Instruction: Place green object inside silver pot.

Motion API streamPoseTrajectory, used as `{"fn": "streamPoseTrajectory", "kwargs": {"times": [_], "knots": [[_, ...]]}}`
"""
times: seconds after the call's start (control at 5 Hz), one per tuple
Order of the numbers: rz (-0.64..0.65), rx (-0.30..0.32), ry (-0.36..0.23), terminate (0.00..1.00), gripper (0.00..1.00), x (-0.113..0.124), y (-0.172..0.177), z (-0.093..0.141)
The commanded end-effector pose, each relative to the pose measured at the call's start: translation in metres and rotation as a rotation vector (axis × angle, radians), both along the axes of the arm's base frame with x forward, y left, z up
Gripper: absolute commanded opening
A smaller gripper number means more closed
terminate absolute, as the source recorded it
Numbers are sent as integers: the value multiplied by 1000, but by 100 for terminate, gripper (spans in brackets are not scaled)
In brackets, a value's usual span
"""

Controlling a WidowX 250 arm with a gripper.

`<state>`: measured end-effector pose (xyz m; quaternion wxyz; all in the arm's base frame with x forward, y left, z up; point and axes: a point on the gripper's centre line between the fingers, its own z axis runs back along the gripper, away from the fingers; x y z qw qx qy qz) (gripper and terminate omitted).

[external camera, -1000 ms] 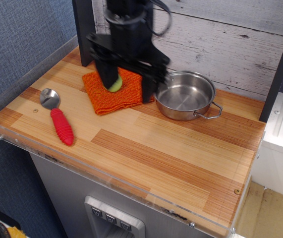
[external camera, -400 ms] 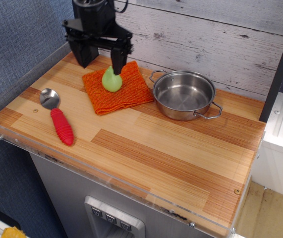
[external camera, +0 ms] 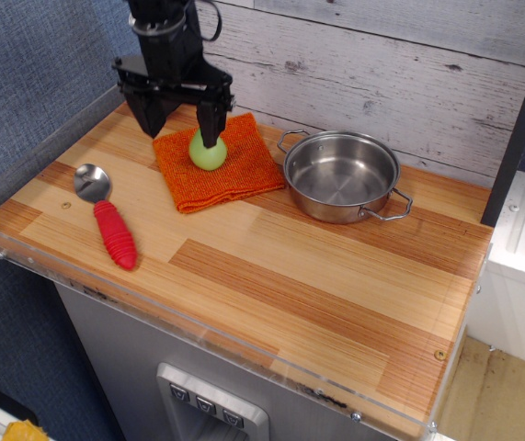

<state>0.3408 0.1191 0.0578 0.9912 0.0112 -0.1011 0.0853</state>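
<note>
Worktop (external camera: 271,276) seen from above and in front, the only view. Claw (external camera: 180,124) hangs at the rear left, its two dark fingers spread wide; the right finger (external camera: 209,121) stands in front of the pear's pointed top, the left finger (external camera: 151,115) well clear, so nothing is gripped. Pear (external camera: 208,152) sits upright on the orange cloth (external camera: 216,163), beside and to the left of the pot (external camera: 341,175), which is empty. Spoon (external camera: 106,216) lies apart near the left edge.

Compared with the frame a second earlier, the claw has swung away from its higher position over cloth and pot rim to the back left; since the frame just before this one it has dropped slightly, bringing its right finger level with the pear's tip. The pear has kept its place. This suggests a re-approach: the grasp is not yet made, and the claw probably needs to shift right to straddle the pear before closing.
</note>
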Motion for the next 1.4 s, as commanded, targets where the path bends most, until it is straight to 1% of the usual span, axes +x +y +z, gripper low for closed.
{"fn": "streamPoseTrajectory", "kwargs": {"times": [0.0,0.4,0.8,1.0,1.2], "knots": [[-21,-1,-72,0,100,20,7,-1],[-18,-30,-75,0,100,25,5,-12],[-9,-31,-66,0,100,29,-4,-18],[-14,-41,-71,0,0,30,-7,-17],[-4,-35,-89,0,0,28,-7,-8]]}}
